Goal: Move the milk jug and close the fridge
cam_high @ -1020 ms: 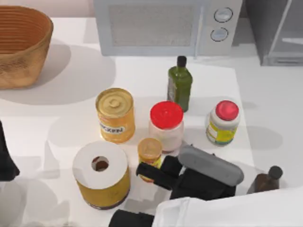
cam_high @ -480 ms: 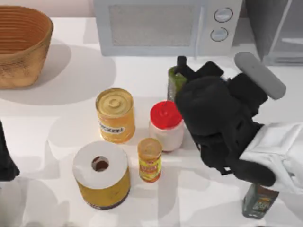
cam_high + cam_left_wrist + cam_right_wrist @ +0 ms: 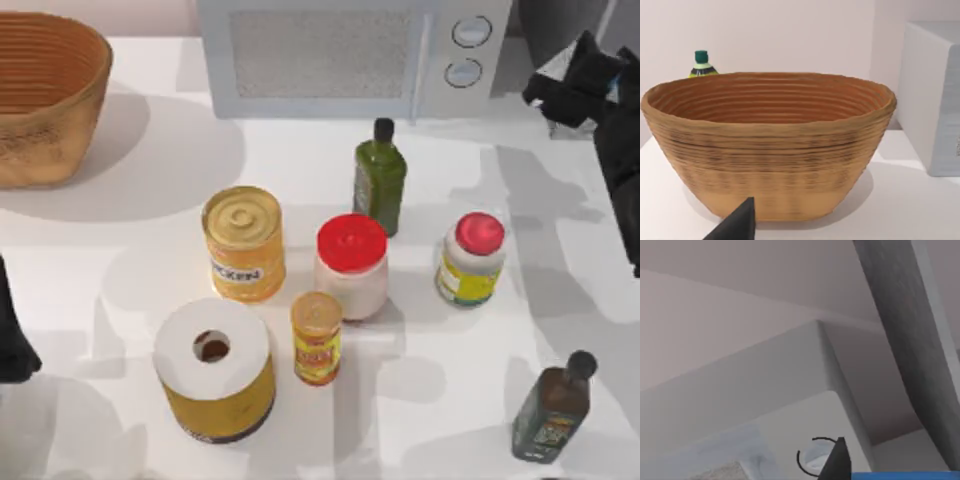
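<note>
My right gripper [image 3: 565,85] is up at the far right corner of the table, just past the microwave [image 3: 350,55] and in front of the fridge [image 3: 560,25], whose dark inside shows behind my fingers. I cannot tell from above whether the fingers are spread or closed. In my right wrist view a blue edge [image 3: 905,475] sits right against one fingertip [image 3: 836,460] — I take that for the top of the milk jug, close in at my claw, though so little of it shows that I can't say whether I am gripping it or merely beside it.

The jug should be light and stiff-walled but crushable, a small box with flat sides. I would pinch it across two opposite flat faces, around the middle of the body, with modest force — the smooth faces may slip, and a squeeze near the top could buckle it. The fridge door will want a broad push on its panel, not a pinch.

My left arm [image 3: 12,335] sits parked at the table's left edge, its wrist camera facing the woven basket [image 3: 767,145].
</note>
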Available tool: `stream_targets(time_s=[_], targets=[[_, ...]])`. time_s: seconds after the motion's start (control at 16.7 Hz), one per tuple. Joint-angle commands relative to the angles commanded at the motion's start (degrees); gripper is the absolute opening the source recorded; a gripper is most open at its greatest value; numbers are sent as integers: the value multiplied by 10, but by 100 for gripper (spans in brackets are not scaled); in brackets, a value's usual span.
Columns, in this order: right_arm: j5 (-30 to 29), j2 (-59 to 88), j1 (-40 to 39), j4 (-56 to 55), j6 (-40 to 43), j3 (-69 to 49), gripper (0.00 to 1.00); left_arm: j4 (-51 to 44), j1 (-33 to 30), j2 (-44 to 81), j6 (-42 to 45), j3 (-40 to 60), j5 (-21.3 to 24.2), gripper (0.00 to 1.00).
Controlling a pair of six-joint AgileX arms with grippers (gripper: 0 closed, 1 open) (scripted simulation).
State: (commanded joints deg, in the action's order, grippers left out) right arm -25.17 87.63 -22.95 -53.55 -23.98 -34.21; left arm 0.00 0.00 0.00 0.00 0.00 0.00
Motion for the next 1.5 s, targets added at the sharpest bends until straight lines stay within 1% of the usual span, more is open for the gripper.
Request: stream_targets(time_s=[0.24, 0.36, 0.48, 0.6, 0.9, 1.02, 1.2, 1.5], targets=[[141, -8, 131, -87, 144, 65, 0, 0, 0, 0, 0, 0, 0, 100], [191, -10, 182, -102, 192, 93, 0, 0, 0, 0, 0, 0, 0, 100], [221, -13, 213, -104, 222, 112, 0, 0, 0, 0, 0, 0, 0, 100], [229, -14, 221, -103, 231, 118, 0, 0, 0, 0, 0, 0, 0, 100], [228, -11, 220, -102, 229, 116, 0, 0, 0, 0, 0, 0, 0, 100], [231, 4, 224, -86, 231, 97, 0, 0, 0, 0, 0, 0, 0, 100], [240, 56, 241, -36, 236, 28, 0, 0, 0, 0, 0, 0, 0, 100], [271, 182, 276, 72, 246, -147, 0, 0, 0, 0, 0, 0, 0, 100]])
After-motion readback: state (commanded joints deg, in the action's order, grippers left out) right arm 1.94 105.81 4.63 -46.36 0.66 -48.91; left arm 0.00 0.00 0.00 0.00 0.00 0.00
